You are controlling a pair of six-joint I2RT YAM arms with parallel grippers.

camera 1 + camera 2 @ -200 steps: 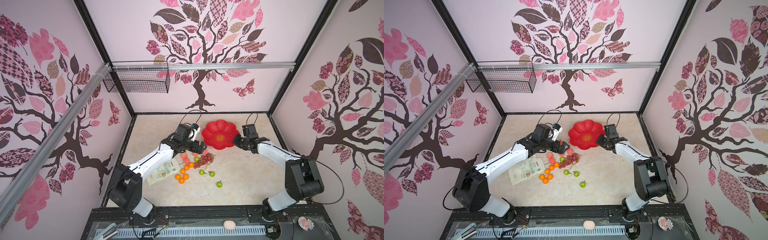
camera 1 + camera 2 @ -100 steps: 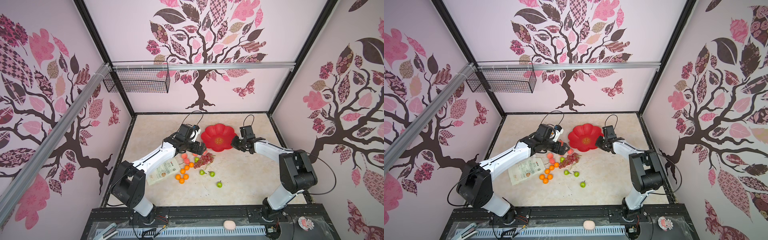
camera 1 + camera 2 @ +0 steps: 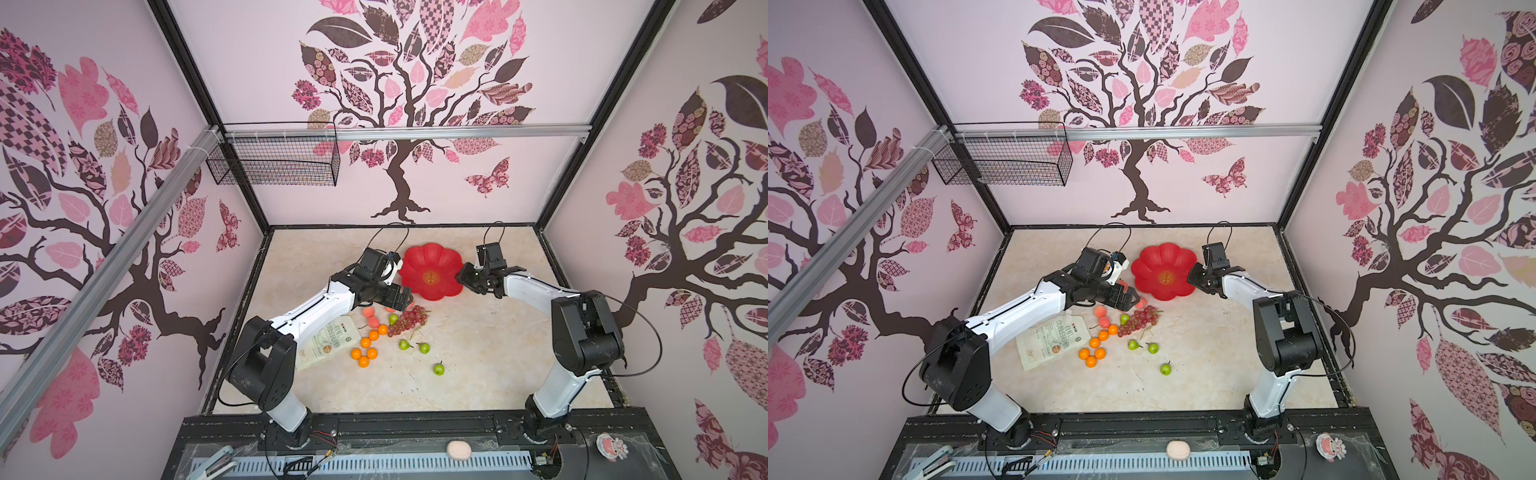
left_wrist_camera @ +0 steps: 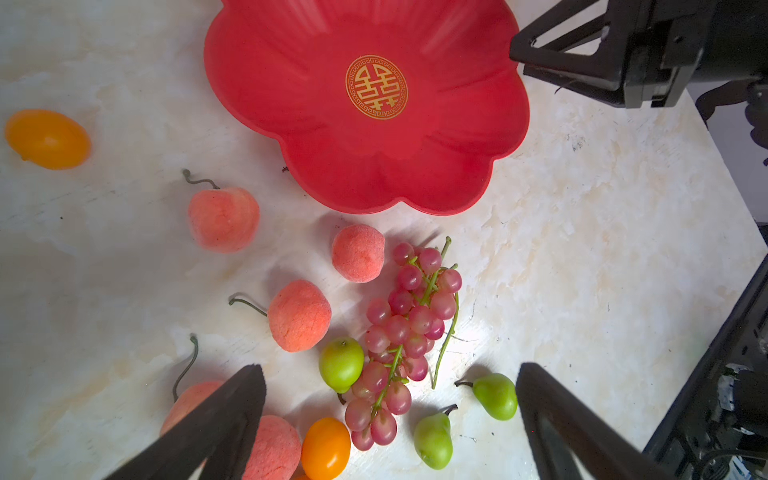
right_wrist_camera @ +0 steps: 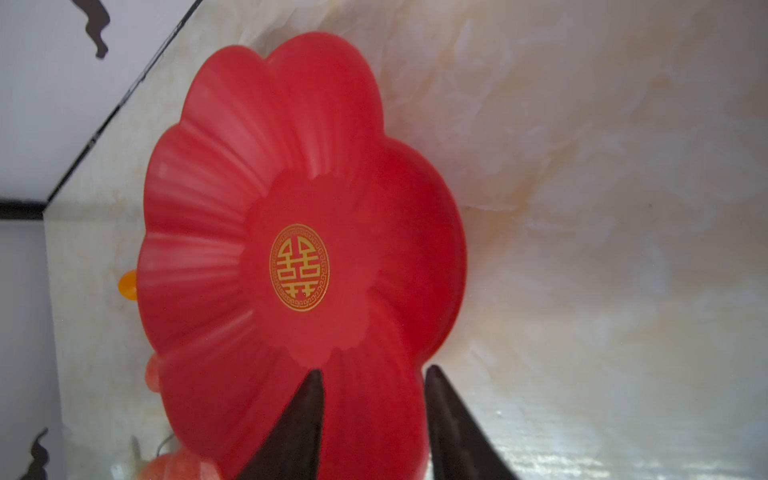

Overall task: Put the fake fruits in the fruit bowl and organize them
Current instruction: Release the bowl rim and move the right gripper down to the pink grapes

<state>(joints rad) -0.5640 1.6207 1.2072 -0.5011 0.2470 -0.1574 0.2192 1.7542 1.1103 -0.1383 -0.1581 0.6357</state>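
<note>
R gripper (image 5: 374,370) is at the right rim of the fruit bowl (image 3: 432,266), jaws parted w/ one petal of the rim lying btwn the fingers (image 5: 299,424); nothing looks pinched, so I read it as loose around the rim, not gripping it. L gripper (image 4: 390,369) hovers spread wide and empty over the fake fruits (image 3: 390,328), just off the bowl's front-left edge. Bowl looks flat on the table (image 3: 478,353) w/ no fruit in it. Closest to its rim are the peaches (image 4: 299,316), one just beside the edge; next out the grape bunch (image 4: 405,332), then the pears (image 4: 496,395), one pressed against the bunch; farthest from the bowl the oranges (image 3: 365,353) beside a white pouch (image 3: 328,340); a lone orange (image 4: 48,139) lies off the bowl's left side. Risks, as I judge them: if the R arm pulls away w/ a finger hooked on the petal, the light bowl prob tips or skids into the peaches. If L drops straight down, the wide jaws could take pear + grapes together, or nudge a round fruit so it rolls off. Bowl is shallow, so oranges dropped from height may bounce out, and grape stems could snag a finger on release
</note>
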